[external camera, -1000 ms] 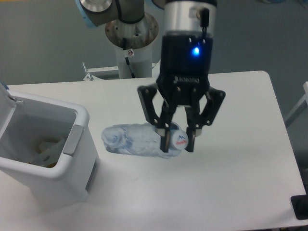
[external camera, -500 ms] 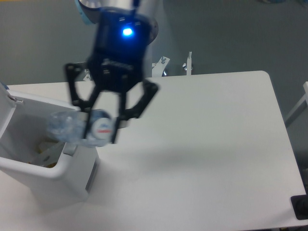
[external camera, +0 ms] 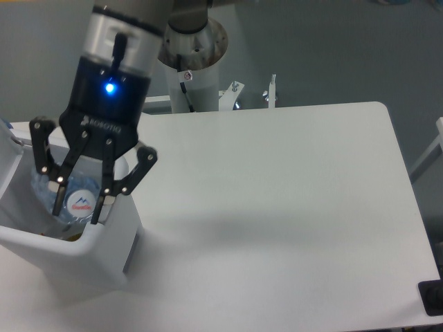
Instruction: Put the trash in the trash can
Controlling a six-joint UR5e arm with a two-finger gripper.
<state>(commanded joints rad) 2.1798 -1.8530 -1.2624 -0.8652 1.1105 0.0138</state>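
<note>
Glare and blur hide much of what I need here; the trash can (external camera: pixel 111 238) is cut off at the left edge of my view, so I see only its near rim, its right wall and part of the grey handle panel; its lid is just a sliver at the far left; what lies at the bottom of the bin is screened by the gripper and I cannot make out any packet there. The bottle (external camera: pixel 69 197) shows mostly as a pale, crumpled clear shape with its cap and a small red and blue mark facing me; its far end is lost behind the left finger linkage.

From my seat the arm reaches in from the top of the view and leans down to the left, its silver wrist and black gripper body with a blue light lit; the gripper (external camera: pixel 75 200) hangs over the open mouth of the bin, fingertips above rim level; its fingers stand narrowed on either side of the bottle near the cap end, and I read them as holding it, the bottle hanging over the bin's opening and not resting on the table.

Around it, the white table (external camera: pixel 291 207) stretches off to the right; the robot's base column (external camera: pixel 194 66) stands behind the far edge with small metal brackets beside it; a dark object clips the lower right corner.
</note>
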